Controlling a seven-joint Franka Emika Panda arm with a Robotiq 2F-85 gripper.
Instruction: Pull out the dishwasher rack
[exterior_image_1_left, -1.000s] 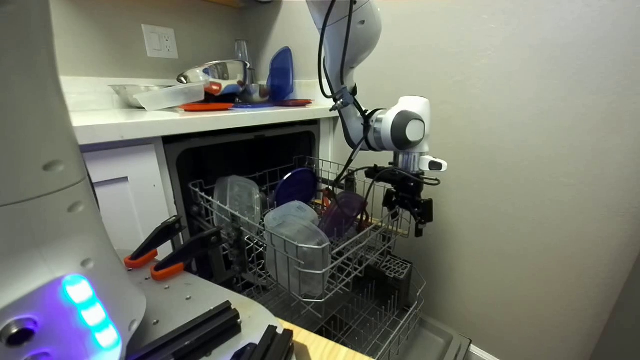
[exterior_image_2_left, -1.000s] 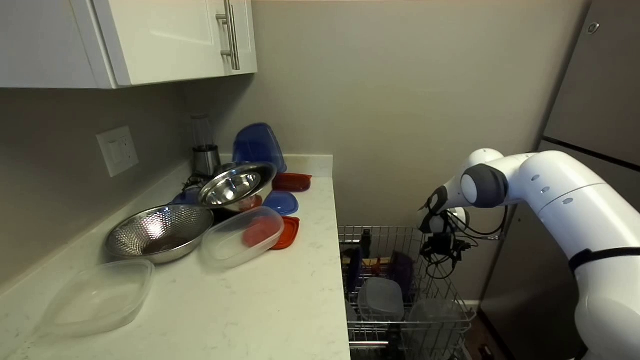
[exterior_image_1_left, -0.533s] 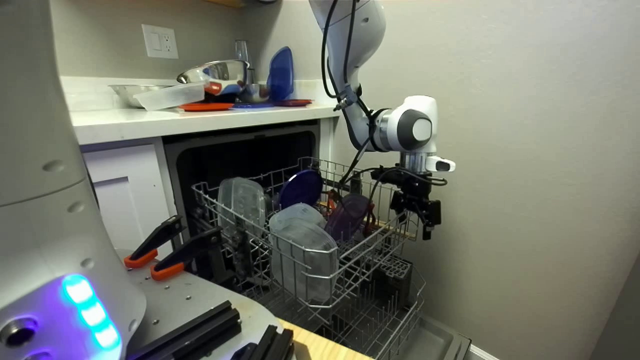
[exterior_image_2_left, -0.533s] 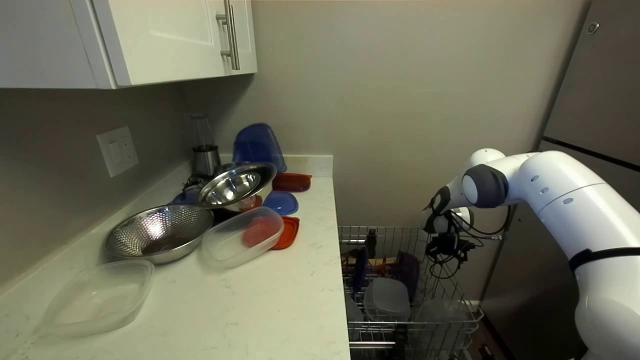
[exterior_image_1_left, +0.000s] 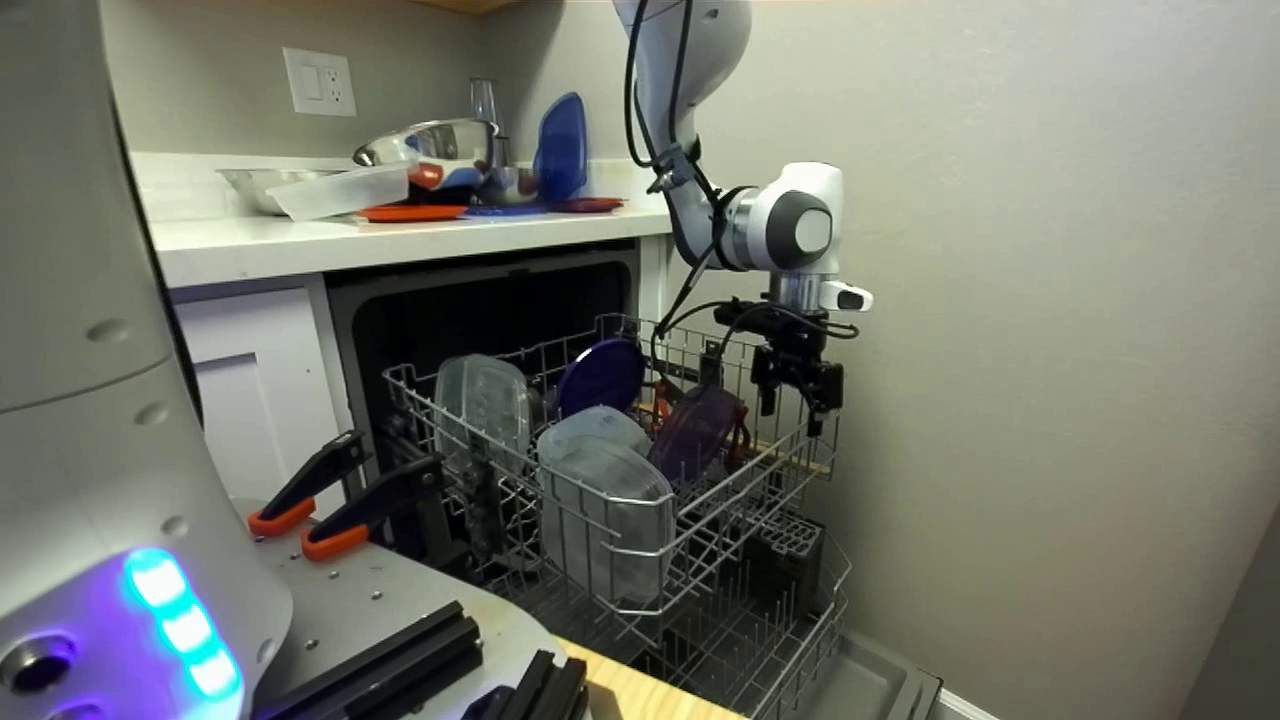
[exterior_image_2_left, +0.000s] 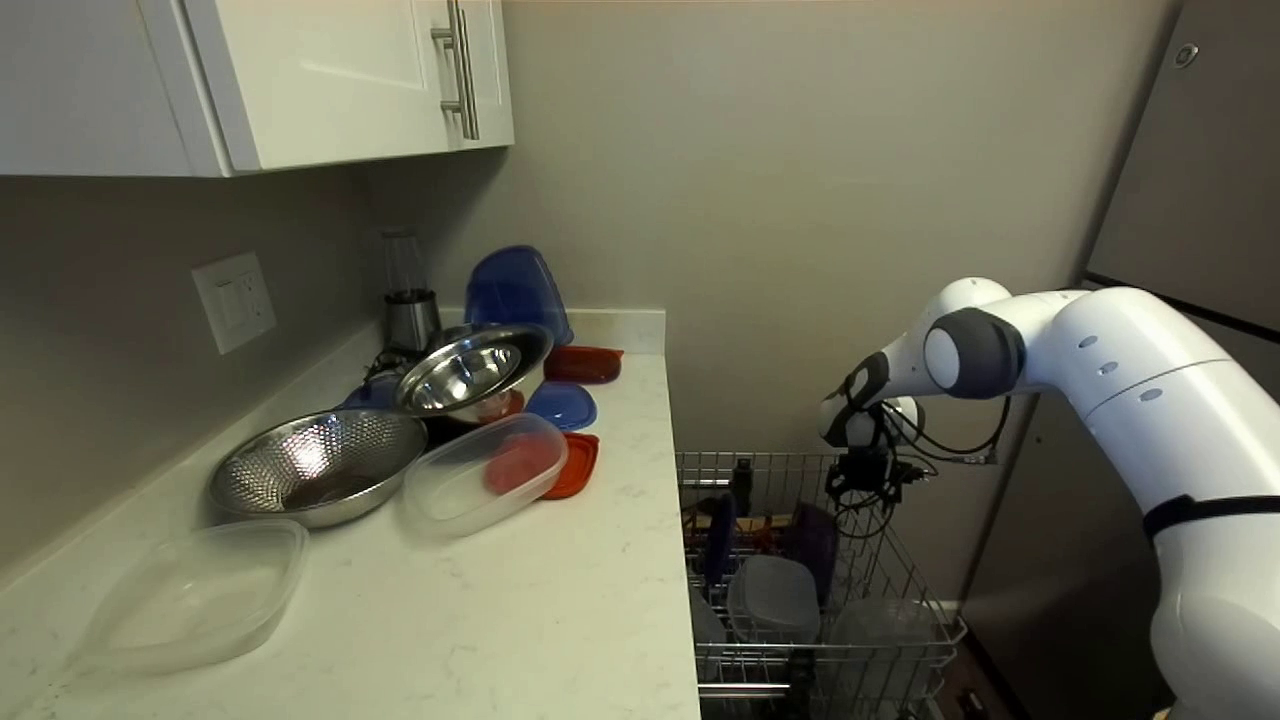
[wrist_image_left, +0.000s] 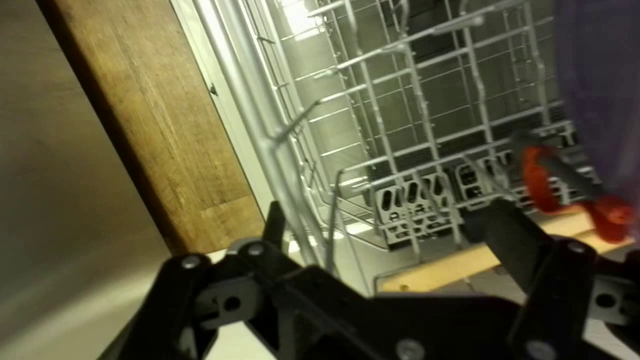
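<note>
Rack (exterior_image_1_left: 720, 500) stands well out of the dishwasher (exterior_image_1_left: 500, 272), carrying tubs (exterior_image_1_left: 605, 525) and a blue lid (exterior_image_1_left: 602, 378). Expect stiff wire and a moderate, sliding load; smooth bars may slip in the grasp, and loose contents may shift on a jerk. Take hold of the front rim (wrist_image_left: 248, 100) and draw steadily. The gripper (exterior_image_1_left: 791, 416) stands near that rim with fingers (wrist_image_left: 507, 237) apart, clamped on nothing; the wrist view shows the rim between them, but contact cannot be told. Compared with half a second earlier, the gripper sits higher and nearer the dishwasher; the rack is unmoved.
</note>
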